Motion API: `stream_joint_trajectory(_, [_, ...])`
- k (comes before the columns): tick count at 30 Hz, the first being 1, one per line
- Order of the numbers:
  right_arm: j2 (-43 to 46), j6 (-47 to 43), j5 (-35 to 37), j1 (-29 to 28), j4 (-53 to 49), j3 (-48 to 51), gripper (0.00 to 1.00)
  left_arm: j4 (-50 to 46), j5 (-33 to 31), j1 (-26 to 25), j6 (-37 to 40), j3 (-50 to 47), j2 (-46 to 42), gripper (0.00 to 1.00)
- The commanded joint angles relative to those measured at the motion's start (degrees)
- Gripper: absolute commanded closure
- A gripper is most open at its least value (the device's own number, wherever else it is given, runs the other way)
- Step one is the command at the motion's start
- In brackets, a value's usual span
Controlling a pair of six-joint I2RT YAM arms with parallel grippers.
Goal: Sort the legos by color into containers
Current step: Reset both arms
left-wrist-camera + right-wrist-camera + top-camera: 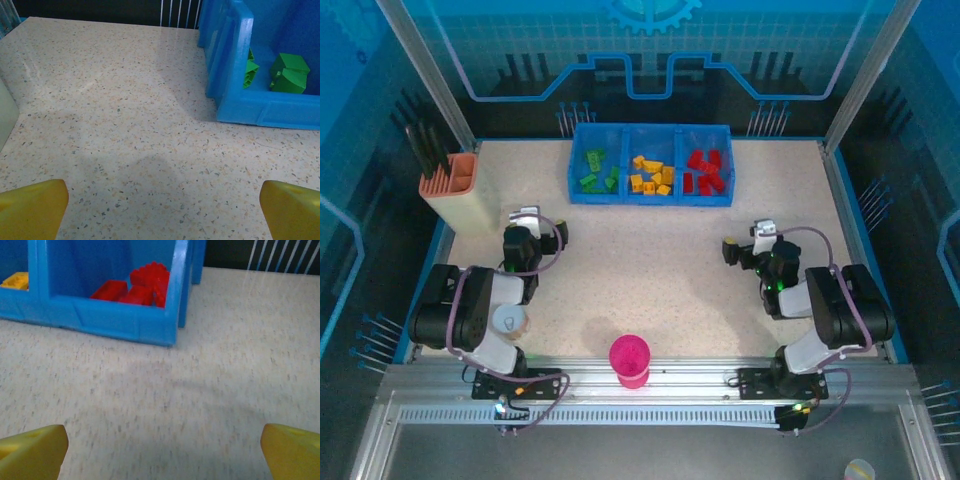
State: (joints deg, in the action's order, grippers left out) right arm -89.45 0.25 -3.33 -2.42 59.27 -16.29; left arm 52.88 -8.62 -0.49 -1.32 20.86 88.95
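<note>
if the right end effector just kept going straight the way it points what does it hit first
Past bare table, the right end effector would most likely meet the tray's near wall by the red legos, close to its right corner; depth is unclear.

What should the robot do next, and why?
Probably just rest both arms. The green legos, orange-yellow legos and red legos each sit in their own compartment of the blue tray. No brick lies loose on the table, and the left gripper and right gripper are open and empty.
</note>
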Motion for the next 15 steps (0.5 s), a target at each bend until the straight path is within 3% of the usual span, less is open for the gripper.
stream_joint_trajectory(1, [0.8,-0.3,4.3,-0.2,-7.5,-6.5,0.0,0.1,1.5,-0.1,0.7,0.9,0.0,0.01])
stream_joint_trajectory(15, [1.0,-0.9,5.2,-0.7,-8.4,-6.7,0.0,0.2,1.5,-0.1,0.8,0.9,0.0,0.01])
